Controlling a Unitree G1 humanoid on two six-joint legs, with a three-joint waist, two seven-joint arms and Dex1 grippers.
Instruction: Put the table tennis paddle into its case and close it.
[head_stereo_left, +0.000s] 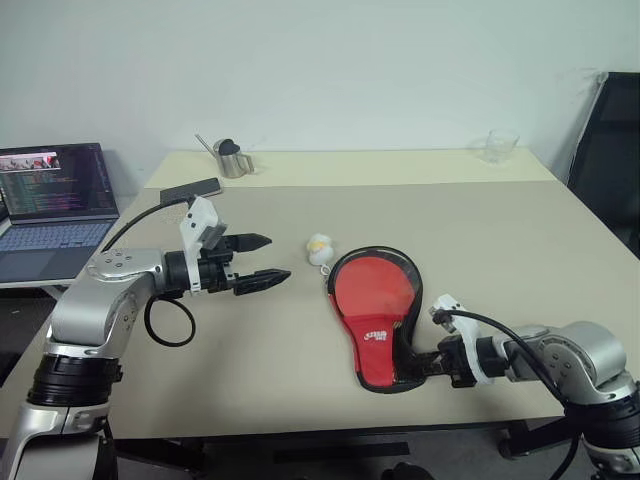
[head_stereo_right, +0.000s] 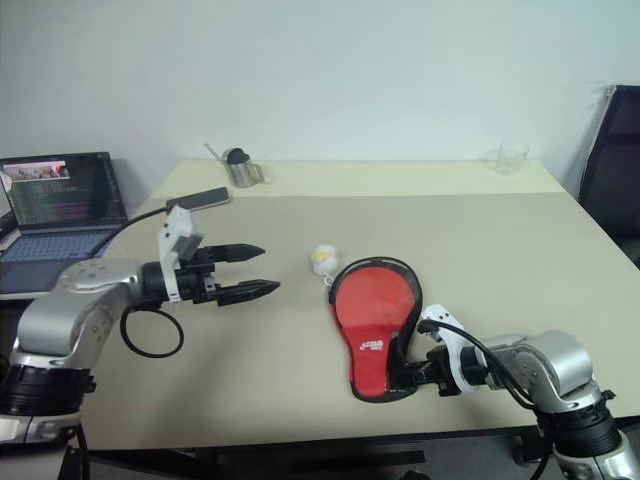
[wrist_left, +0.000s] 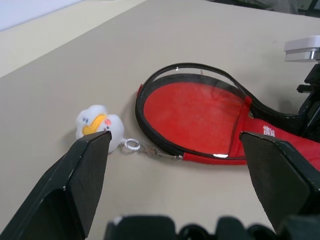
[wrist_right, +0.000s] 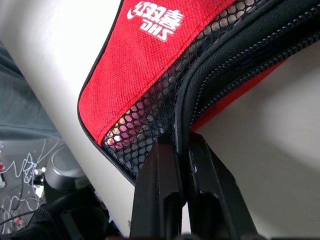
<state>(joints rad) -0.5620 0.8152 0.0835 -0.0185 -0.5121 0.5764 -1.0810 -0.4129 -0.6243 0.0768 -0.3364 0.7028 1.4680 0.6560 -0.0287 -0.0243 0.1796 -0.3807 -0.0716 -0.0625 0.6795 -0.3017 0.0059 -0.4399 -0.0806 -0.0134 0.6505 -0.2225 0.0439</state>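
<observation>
Beige table (head_stereo_left: 500, 250) against a white wall carries the red case (head_stereo_left: 375, 315), its zipper edge pinched by the right gripper (wrist_right: 182, 150), while the left gripper (head_stereo_left: 262, 262) hovers spread wide.

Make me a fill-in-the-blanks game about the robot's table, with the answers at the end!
1. The right gripper is shut on the ____ edge of the case.
2. The left gripper hangs ____ above the table.
3. The little white duck toy is clipped to the case's ____.
4. Beside the table stands an open ____.

Missing words: black zip; open; zipper; laptop
</observation>
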